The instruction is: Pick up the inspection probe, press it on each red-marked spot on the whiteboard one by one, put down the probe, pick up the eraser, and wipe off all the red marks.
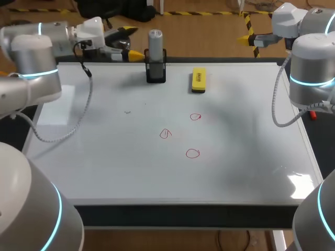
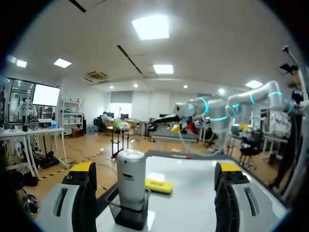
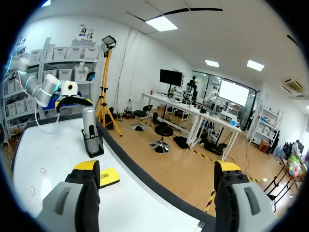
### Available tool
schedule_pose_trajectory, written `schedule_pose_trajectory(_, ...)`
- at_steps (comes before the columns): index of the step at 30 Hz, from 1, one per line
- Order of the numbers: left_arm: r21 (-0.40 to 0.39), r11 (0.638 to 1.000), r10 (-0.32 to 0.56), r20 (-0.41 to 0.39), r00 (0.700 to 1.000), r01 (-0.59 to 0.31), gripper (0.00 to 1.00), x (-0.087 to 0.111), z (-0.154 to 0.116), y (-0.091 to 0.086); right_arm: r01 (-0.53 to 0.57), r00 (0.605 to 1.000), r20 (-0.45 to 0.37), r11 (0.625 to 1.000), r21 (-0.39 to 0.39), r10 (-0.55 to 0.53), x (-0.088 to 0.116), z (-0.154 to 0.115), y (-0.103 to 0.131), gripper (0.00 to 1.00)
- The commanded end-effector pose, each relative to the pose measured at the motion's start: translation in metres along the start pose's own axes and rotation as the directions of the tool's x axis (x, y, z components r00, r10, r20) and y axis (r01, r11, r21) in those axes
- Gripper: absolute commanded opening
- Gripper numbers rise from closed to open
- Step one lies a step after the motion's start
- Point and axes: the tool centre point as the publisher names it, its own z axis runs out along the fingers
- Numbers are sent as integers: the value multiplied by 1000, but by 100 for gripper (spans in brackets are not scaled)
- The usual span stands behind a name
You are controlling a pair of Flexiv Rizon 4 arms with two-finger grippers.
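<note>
Yellow-tipped left gripper (image 2: 155, 170) stands wide open, holding nothing. Just ahead, the grey cylindrical inspection probe (image 2: 130, 174) sits upright in its black mesh holder (image 2: 128, 215), its dark label too small to read. Right gripper (image 3: 157, 170) gapes wide too. The yellow block eraser (image 1: 198, 79) lies near the holder, and three red circle marks (image 1: 192, 153) sit mid-whiteboard (image 1: 104, 167).

Glossy board, matt tools
The smooth white whiteboard (image 1: 115, 167) shows glare near right; the silver-grey cylindrical probe (image 1: 155, 41) looks satin metal, its black holder (image 1: 156, 73) wire mesh; the yellow block eraser (image 1: 198, 79) looks matt.
</note>
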Motion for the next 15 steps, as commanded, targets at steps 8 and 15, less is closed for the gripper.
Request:
schedule_pose_trajectory(8,16,1000,3,-44,999,-2,100,-20,15,20,0,1000,-1,1000,1,0,0,0,0,100)
schedule_pose_trajectory(15,25,1000,1,-54,999,0,100,-31,24,31,0,1000,-1,1000,1,0,0,0,0,100)
